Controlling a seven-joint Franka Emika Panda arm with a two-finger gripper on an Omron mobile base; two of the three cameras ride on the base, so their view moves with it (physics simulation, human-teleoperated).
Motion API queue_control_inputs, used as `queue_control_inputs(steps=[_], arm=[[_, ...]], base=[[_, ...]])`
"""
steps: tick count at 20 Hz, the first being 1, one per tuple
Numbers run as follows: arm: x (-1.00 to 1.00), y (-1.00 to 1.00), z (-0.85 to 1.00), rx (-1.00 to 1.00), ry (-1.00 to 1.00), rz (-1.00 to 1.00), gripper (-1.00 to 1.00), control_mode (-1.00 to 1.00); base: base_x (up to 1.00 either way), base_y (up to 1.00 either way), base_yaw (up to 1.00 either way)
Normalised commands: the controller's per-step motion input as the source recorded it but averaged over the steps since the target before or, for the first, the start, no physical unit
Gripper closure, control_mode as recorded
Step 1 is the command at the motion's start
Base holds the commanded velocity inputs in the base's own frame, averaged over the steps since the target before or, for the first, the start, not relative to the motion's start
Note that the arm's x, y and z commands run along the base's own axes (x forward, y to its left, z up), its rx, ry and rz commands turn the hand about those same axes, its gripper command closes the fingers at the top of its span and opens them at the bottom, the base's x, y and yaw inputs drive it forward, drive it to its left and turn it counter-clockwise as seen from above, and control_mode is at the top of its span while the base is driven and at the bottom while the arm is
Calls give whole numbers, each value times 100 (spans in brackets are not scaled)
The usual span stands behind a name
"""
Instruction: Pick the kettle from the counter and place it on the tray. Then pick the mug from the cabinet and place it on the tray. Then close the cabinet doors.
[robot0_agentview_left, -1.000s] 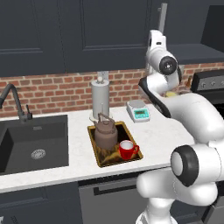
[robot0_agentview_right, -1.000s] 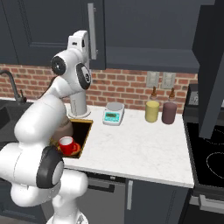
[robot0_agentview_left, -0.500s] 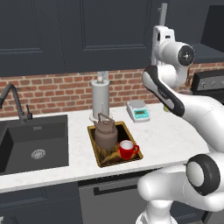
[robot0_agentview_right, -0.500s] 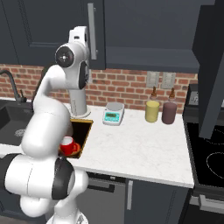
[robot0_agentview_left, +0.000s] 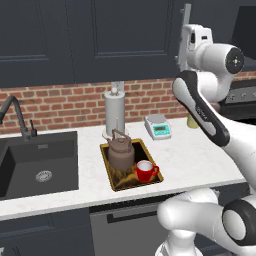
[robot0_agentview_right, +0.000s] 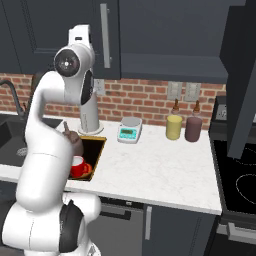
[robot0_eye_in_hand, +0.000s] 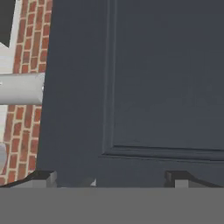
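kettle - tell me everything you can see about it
The kettle is squat, rounded and brownish-grey with a dull metal look. A thin wire handle arches over it and a small knob tops its lid. It stands upright on the far half of the tray, which lies on the counter. The red mug sits right in front of it, very close. Nothing grips it.

Both base cams sit behind the arm, one left and one right, looking forward and down at the same counter (robot0_agentview_left: 200, 155): tray (robot0_agentview_left: 111, 165), scale (robot0_agentview_left: 158, 126), brick wall. The hand cam is jammed right up against a cabinet door (robot0_eye_in_hand: 153, 87), facing it flat.
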Motion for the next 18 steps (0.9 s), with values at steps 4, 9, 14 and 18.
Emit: queue_control_inputs(steps=[4, 9, 14, 18], arm=[[-60, 19, 13, 0, 0, 10, -100, -100], [-57, 13, 9, 1, 3, 8, -100, -100], [-62, 0, 18, 20, 9, -1, -100, -100], [-64, -11, 24, 34, 16, -16, -100, -100]], base=[[0, 0, 0], [0, 0, 0], [0, 0, 0], [0, 0, 0]])
